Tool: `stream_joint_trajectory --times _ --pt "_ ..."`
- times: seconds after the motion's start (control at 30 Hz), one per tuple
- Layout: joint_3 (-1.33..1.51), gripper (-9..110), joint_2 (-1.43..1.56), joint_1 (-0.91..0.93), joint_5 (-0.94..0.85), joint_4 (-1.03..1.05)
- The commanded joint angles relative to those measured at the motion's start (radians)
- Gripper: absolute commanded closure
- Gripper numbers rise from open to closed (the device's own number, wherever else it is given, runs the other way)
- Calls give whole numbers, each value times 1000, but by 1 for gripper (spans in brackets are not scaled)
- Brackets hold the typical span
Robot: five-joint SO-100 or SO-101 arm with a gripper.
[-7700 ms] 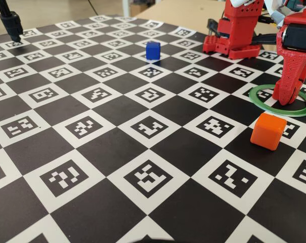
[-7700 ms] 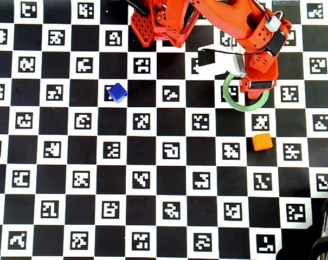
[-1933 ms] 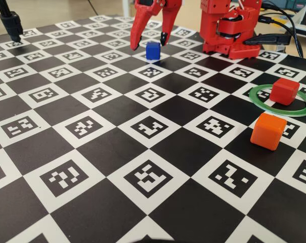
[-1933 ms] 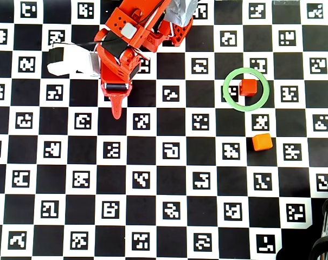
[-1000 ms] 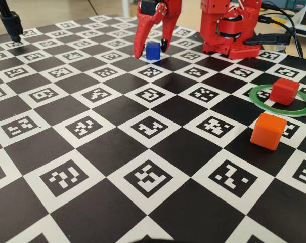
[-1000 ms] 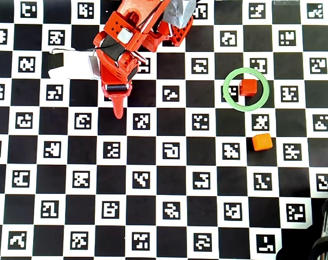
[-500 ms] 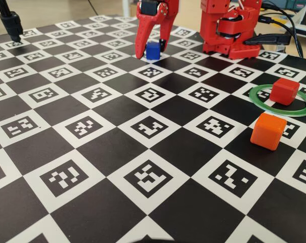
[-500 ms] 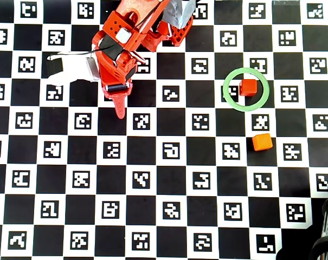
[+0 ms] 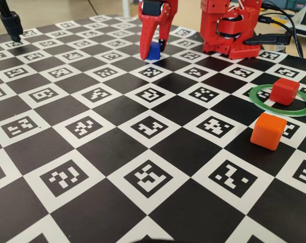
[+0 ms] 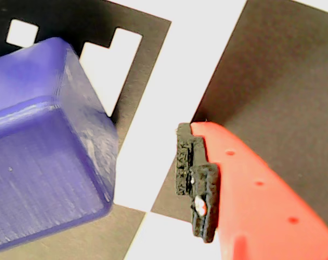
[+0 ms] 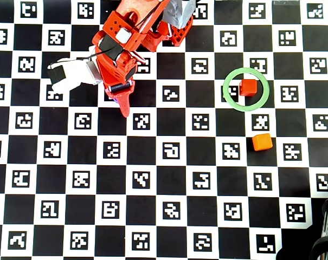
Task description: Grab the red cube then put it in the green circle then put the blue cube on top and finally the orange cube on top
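Red cube [image 9: 285,91] already inside the green circle [image 9: 260,98], at right of the fixed view; orange cube [image 9: 268,130] just below the ring, off it. Step in hand, by the look of things: grasping the blue cube [image 9: 154,51], upper centre of the fixed view, down on the counter [image 9: 107,152].

Gripper [image 9: 151,49] lowered around that cube, fingers apart and not yet clamped. In the wrist view, a clear strip of counter between the cube's right face [image 10: 44,162] and the padded finger [image 10: 196,184]; far finger out of frame there. In the overhead view the cube mostly hidden beneath the gripper [image 11: 120,95].

To do well: close slowly, pads flat against opposite faces rather than an edge, since the cube sits a little skewed to the finger. Keep low enough to grip at mid-height. Lift straight up before swinging toward the ring. Risk, as judged: one finger touching first and pushing or twisting the cube sideways.
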Motion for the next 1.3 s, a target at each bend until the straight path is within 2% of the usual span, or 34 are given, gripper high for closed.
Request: stream_joint_trajectory --times 0.0,1.27 --pt "-14 54 5 3 -37 -21" --pt "-75 53 -32 -34 -253 -34"
